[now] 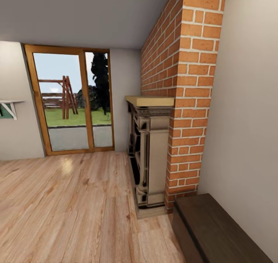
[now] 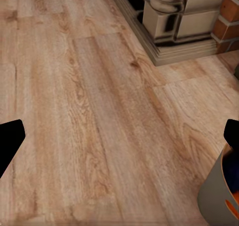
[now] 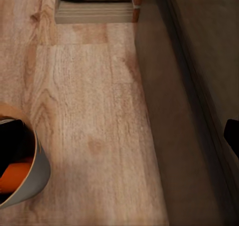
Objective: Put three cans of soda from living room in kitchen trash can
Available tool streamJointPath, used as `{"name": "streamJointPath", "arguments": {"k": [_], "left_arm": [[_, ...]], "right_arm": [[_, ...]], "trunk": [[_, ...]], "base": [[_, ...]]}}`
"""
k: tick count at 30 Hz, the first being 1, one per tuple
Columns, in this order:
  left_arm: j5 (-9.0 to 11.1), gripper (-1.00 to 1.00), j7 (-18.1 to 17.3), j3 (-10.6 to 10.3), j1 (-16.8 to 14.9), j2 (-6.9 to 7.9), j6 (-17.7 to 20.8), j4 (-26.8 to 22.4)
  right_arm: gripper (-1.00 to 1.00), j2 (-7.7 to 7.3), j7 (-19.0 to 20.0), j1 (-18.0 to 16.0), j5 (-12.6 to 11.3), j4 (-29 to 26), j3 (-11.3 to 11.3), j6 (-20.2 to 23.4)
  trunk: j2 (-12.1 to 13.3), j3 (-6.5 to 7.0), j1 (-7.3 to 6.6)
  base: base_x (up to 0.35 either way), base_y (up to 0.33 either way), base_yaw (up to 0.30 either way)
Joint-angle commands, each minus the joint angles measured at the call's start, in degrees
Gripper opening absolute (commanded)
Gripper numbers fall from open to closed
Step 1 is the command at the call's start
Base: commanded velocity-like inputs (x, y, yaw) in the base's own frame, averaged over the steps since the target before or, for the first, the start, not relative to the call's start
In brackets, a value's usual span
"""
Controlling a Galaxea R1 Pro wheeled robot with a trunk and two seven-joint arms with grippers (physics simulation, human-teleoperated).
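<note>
I am in a room with a wooden plank floor, and I cannot pick out any can of soda or the trash can for certain. In the left wrist view my left gripper (image 2: 119, 138) hangs above the bare floor. Its black fingertips (image 2: 10, 141) stand wide apart at the two edges of the picture, open, with nothing between them. My right gripper (image 3: 119, 141) also hangs over the floor, beside a dark bench. One black fingertip (image 3: 232, 136) shows at the picture's edge, and nothing is held.
A brick chimney (image 1: 181, 89) with a carved fireplace (image 1: 152, 154) stands ahead on the right. A dark wooden bench (image 1: 216, 232) runs along the right wall. A glass door (image 1: 71, 100) lies ahead on the left. A grey round-walled shape (image 2: 216, 191) (image 3: 35, 178) with a dark and orange inside sits close below both grippers; I cannot tell what it is.
</note>
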Motion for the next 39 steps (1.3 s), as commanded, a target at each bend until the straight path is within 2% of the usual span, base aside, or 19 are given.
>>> {"name": "streamJointPath", "arguments": {"k": [1,14,18,22,30,34,39], "left_arm": [[0.0,1.00,0.0,0.0,0.0,0.00,-0.1,0.1],[-0.1,1.00,0.0,0.0,0.9,0.08,-0.7,0.9],[-2.4,1.00,0.0,-0.3,1.0,0.08,-0.7,2.1],[-3.8,1.00,0.1,-0.4,1.5,0.07,-0.8,2.4],[-4.5,1.00,0.1,-0.4,3.0,0.04,-1.5,2.5],[-4.5,1.00,0.1,-0.4,4.1,0.07,-3.1,2.6],[-4.5,1.00,0.1,-0.4,5.8,0.08,-5.0,2.5]], "right_arm": [[1.00,-0.04,0.0,0.0,0.0,0.3,0.0,-0.3],[1.00,-0.36,-0.1,0.0,0.0,2.7,0.0,-2.1],[1.00,-0.50,-0.1,0.0,0.0,3.5,0.0,-2.8],[1.00,-0.57,-0.1,0.2,0.0,3.8,0.0,-2.9],[1.00,-0.97,-0.1,1.0,0.0,4.5,0.0,-3.0],[1.00,-1.27,-0.1,1.1,0.0,5.6,0.0,-3.1],[1.00,-1.63,-0.2,1.8,0.0,8.1,0.0,-6.2]], "trunk": [[0.4,0.10,-0.23],[5.6,1.34,-3.08],[7.2,1.72,-3.96],[8.8,2.10,-4.84],[12.0,2.87,-6.60],[13.6,3.25,-7.48],[15.7,3.75,-8.57]], "base": [[0.000,0.000,0.085],[0.000,0.000,0.086],[0.000,0.000,0.090],[0.000,0.000,0.092],[0.000,0.000,0.093],[0.000,0.000,0.095],[0.000,0.000,0.097]]}}
